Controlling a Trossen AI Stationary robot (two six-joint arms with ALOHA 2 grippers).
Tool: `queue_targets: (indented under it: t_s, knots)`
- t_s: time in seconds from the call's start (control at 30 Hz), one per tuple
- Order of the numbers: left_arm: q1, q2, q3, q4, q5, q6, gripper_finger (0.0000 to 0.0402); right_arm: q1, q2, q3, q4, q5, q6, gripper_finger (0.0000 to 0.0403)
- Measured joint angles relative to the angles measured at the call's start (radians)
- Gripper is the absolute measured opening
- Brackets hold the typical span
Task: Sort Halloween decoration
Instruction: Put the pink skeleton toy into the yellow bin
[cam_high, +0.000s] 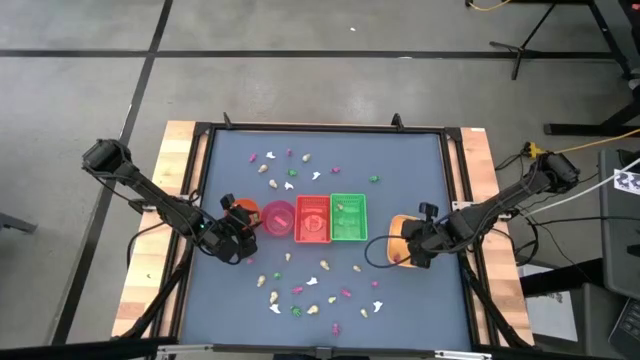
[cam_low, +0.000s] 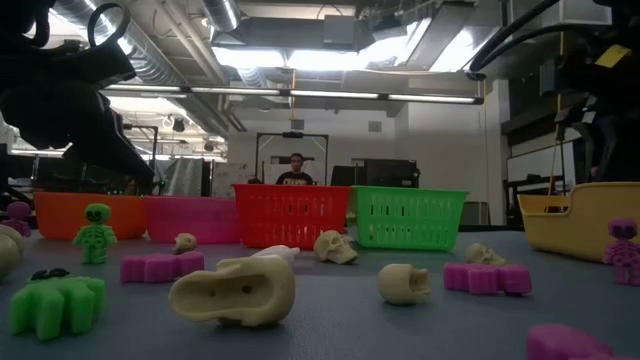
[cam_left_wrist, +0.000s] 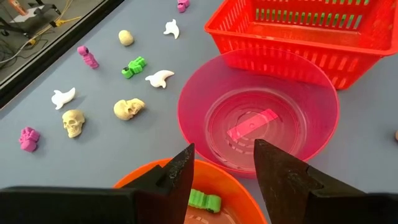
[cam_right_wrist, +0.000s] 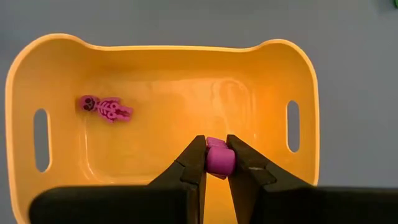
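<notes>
Right tool (cam_right_wrist: 216, 163) grips magenta trinket (cam_right_wrist: 219, 159) over yellow tray (cam_right_wrist: 155, 56) holding pink skeleton (cam_right_wrist: 104, 108); left tool (cam_left_wrist: 224, 163) gapes above orange bowl (cam_left_wrist: 233, 196)

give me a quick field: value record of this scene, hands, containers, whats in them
left hand: open, above the orange bowl
orange bowl contents: one green trinket
pink bowl: no trinket, only a pink label inside
right hand: shut on a magenta trinket, over the yellow tray
yellow tray contents: one magenta skeleton
red basket and green basket: side by side at table centre
loose trinkets: scattered on the table on both sides of the container row
</notes>
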Motion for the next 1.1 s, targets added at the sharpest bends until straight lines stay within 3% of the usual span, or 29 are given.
queue_targets:
  t_s: [0.97, 1.1]
  knots:
    - [0.000, 0.000, 0.000, 0.000, -0.001, -0.001, 0.0150, 0.000, 0.000, 0.000, 0.000, 0.000, -0.001, 0.0048]
    - [0.000, 0.000, 0.000, 0.000, -0.001, -0.001, 0.0150, 0.000, 0.000, 0.000, 0.000, 0.000, -0.001, 0.0062]
